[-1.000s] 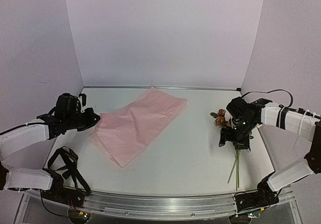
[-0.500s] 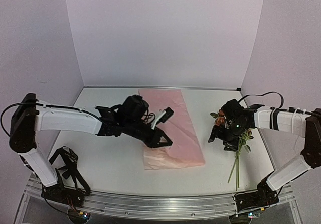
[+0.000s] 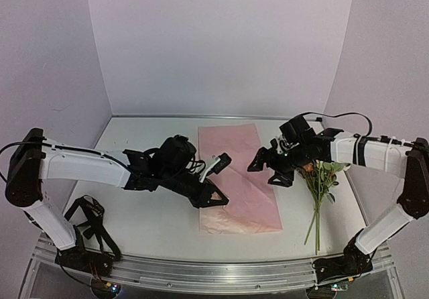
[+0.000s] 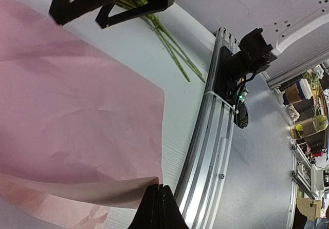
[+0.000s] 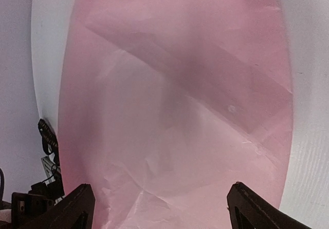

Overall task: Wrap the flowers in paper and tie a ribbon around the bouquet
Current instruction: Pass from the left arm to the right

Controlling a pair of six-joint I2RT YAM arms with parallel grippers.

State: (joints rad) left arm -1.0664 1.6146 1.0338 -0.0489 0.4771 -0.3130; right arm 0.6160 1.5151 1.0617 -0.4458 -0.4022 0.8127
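The pale pink paper (image 3: pixel 238 178) lies flat in the middle of the table. My left gripper (image 3: pixel 213 199) is shut on its near left edge, and the left wrist view shows a lifted fold of paper (image 4: pixel 77 193) pinched at the closed tips of the left gripper (image 4: pixel 158 187). My right gripper (image 3: pixel 268 170) hovers open over the sheet's right edge; in its wrist view the paper (image 5: pixel 175 100) fills the space between the spread tips of the right gripper (image 5: pixel 162 208). The flowers (image 3: pixel 319 175) lie bare on the table right of the paper, stems (image 4: pixel 172 49) pointing to the near edge.
A looped black band, likely the ribbon (image 3: pixel 87 220), lies by the left arm's base. An aluminium rail (image 3: pixel 214 272) runs along the near edge of the table. White walls close off the back and both sides.
The left arm swung in and pulled the paper rightward, straightening it. The right gripper left the flowers on the table, moved left over the paper's edge and opened wider.
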